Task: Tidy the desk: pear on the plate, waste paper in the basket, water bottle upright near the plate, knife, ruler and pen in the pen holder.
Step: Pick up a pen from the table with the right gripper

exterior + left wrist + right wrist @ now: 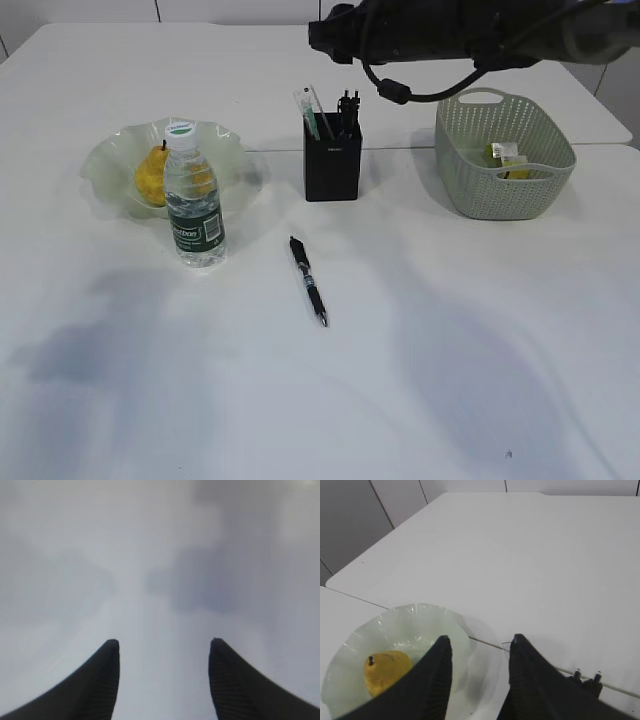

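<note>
A yellow pear (150, 175) lies on the frilled glass plate (105, 160). The water bottle (193, 200) stands upright just in front of the plate. The black pen holder (332, 160) holds a pale ruler (308, 105) and a dark tool (347, 108). A black pen (308, 280) lies flat on the table in front of the holder. Crumpled waste paper (505, 158) lies in the green basket (470, 190). My right arm (335, 35) reaches across the back, high above the holder. My right gripper (480, 639) is open and empty, with the pear (382, 670) and plate (420, 625) below. My left gripper (164, 641) is open over bare table.
A seam between two white tables (260, 150) runs behind the plate and holder. The tops of the holder's contents (585, 677) show at the lower right of the right wrist view. Grey wall panels (350, 525) stand beyond the far table edge.
</note>
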Controlling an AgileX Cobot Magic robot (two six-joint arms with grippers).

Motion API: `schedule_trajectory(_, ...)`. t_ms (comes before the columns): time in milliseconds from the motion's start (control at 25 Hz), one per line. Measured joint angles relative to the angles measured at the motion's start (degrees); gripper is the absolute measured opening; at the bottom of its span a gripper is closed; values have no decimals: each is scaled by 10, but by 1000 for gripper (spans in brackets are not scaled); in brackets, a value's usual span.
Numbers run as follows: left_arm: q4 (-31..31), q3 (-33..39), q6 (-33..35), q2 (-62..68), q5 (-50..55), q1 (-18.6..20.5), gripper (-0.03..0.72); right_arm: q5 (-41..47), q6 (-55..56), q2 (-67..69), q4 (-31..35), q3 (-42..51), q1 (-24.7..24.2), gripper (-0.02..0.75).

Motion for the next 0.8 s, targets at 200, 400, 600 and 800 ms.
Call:
schedule_trajectory(200, 17, 0, 0, -34, 13, 0, 402, -15, 43, -30, -1, 12, 0, 290)
schedule_trajectory(400, 46, 0, 0, -63, 56, 0, 402, -19, 51, -74, -1, 83, 0, 300)
schedule_trajectory(600, 48, 0, 0, -112, 74, 0, 402, -19, 52, -124, -1, 159, 0, 302)
schedule_trajectory(800, 36, 0, 0, -138, 85, 0, 402, -19, 52, -171, -1, 214, 0, 302)
